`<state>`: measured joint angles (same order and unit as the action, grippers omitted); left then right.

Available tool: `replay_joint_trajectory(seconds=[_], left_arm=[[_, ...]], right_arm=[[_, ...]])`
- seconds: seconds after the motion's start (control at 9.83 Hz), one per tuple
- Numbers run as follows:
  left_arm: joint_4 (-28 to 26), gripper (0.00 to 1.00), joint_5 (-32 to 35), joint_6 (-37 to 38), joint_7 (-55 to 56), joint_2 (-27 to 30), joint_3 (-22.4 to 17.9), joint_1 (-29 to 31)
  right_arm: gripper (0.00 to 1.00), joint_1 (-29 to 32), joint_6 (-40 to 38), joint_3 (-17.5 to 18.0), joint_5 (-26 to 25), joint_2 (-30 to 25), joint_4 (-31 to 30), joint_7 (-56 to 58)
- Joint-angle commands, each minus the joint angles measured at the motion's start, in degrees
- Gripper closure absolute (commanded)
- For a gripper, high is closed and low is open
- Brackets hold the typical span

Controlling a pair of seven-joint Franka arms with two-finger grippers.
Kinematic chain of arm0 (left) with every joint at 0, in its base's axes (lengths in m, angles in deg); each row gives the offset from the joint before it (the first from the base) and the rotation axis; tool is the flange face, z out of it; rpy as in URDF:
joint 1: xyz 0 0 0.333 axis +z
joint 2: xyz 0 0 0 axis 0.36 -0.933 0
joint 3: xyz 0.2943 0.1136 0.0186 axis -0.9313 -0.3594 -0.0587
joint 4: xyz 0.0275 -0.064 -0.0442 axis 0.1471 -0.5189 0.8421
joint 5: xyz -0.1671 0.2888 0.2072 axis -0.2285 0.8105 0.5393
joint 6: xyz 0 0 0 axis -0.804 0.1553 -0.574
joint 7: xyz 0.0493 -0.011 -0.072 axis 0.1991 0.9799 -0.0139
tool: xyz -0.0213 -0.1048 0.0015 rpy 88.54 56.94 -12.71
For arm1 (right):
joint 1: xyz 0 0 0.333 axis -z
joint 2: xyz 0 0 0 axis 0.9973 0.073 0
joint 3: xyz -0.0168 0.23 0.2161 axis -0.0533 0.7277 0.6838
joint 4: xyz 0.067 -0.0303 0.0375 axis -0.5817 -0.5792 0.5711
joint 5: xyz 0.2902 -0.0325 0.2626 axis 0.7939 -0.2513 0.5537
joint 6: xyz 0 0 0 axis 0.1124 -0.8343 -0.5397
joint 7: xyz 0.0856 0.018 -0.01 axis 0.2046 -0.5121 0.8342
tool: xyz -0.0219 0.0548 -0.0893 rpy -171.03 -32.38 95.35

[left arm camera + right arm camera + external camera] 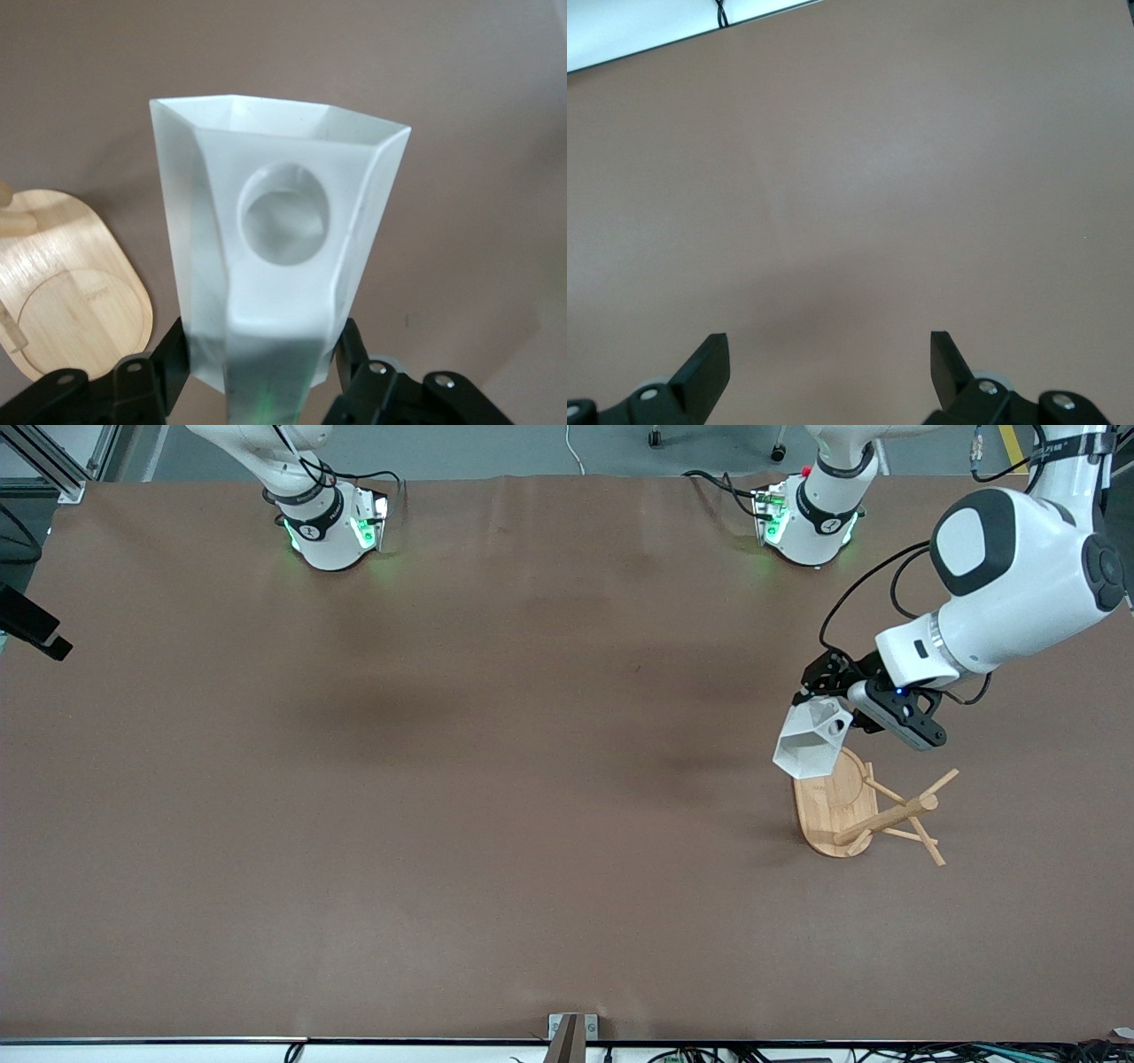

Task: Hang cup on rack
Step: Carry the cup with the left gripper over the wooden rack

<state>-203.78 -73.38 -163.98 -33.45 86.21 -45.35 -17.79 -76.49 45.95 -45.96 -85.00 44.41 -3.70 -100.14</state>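
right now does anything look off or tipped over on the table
Nothing stands out. The rack stands upright on its oval base toward the left arm's end of the table. The cup is tilted only because the left pincer holds it by the body over the rack's base. The right pincer hangs open over bare table.

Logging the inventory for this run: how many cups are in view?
1. The cup is held in the air by the left gripper, shut on its body, over the rack base's edge. No other cup shows anywhere on the table.
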Motion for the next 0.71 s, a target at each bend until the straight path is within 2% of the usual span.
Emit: replay_joint_trajectory(seconds=[0.0, 0.2, 0.41, 0.61], left_arm=[[-0.6, 0.94, 1.3, -5.5, 0.8, -4.7, 0.0, -0.2], [0.2, 0.94, 2.7, -6.1, 0.9, -6.7, 0.0, -0.1], [3.1, 0.94, 2.8, -6.2, 0.9, -9.4, -1.8, -0.4], [3.3, 0.94, 2.8, -6.2, 0.9, -9.8, -1.9, -0.3]], right_arm=[[0.0, 0.3, -1.4, 0.3, -0.6, 0.2, 0.4, 0.5], [0.0, 0.3, -1.4, 0.2, -0.9, 0.3, 0.3, 2.0], [0.0, 0.6, -1.5, -0.2, -1.3, 0.2, 0.3, 8.6], [0.0, 0.9, -1.8, -0.8, -1.5, 0.2, 0.1, 8.7]])
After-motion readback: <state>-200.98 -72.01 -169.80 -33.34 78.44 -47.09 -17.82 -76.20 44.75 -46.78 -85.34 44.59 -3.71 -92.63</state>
